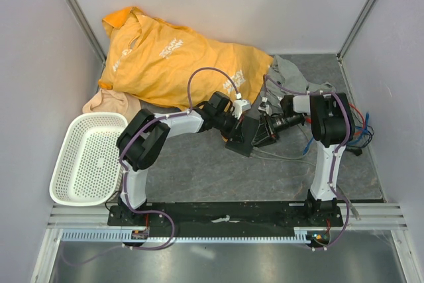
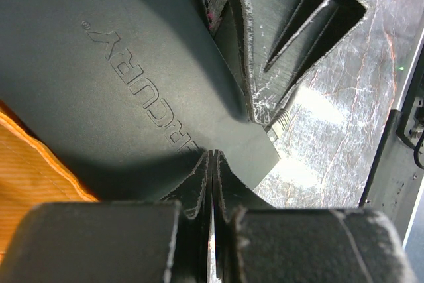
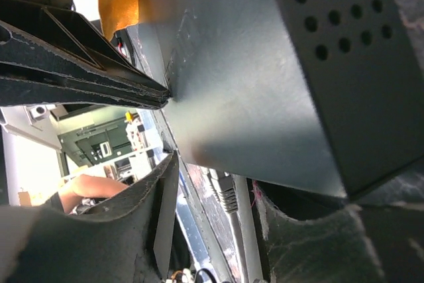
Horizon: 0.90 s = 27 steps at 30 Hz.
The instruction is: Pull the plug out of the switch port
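Matte-black switch box lying on the worktop, left fingers shut against its top face; right fingers apart, straddling the plug seated in its edge. Pinch plug body, not cable; pull straight out.

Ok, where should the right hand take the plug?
Probably by its ribbed boot, where it sticks out of the switch edge. Come in end-on, from the side it points out to, jaws straddling it, so the pull runs straight out.

Arms — white links, black joints — trailing looping purple cables.
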Each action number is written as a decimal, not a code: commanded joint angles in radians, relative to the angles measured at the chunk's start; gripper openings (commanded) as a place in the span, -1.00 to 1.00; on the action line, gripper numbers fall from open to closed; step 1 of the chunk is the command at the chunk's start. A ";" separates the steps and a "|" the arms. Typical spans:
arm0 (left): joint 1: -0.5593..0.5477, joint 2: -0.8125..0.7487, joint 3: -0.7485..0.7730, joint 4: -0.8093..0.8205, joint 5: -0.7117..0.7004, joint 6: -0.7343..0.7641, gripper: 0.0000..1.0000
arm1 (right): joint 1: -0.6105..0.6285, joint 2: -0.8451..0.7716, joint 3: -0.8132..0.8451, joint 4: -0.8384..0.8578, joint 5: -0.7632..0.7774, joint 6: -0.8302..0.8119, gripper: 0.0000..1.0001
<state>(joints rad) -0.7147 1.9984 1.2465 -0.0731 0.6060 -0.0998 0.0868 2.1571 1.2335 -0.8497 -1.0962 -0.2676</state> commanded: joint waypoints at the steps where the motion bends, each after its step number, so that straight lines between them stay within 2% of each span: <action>1: 0.008 0.028 0.004 -0.027 -0.040 0.002 -0.97 | -0.002 0.044 0.030 0.040 0.216 -0.096 -0.07; 14: 0.008 0.031 0.008 -0.024 -0.032 0.011 -0.97 | 0.004 0.055 0.052 -0.060 0.231 -0.193 -0.16; 23: 0.008 0.039 0.013 -0.027 -0.034 0.009 -0.97 | 0.037 0.053 0.043 -0.043 0.245 -0.188 -0.16; 27: 0.008 0.036 0.008 -0.022 -0.034 0.009 -0.97 | 0.042 0.052 0.044 -0.017 0.252 -0.159 -0.25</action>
<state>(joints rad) -0.7128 2.0014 1.2480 -0.0734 0.6128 -0.0998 0.1112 2.1746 1.2846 -0.9817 -1.0035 -0.3813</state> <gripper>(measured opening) 0.022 0.384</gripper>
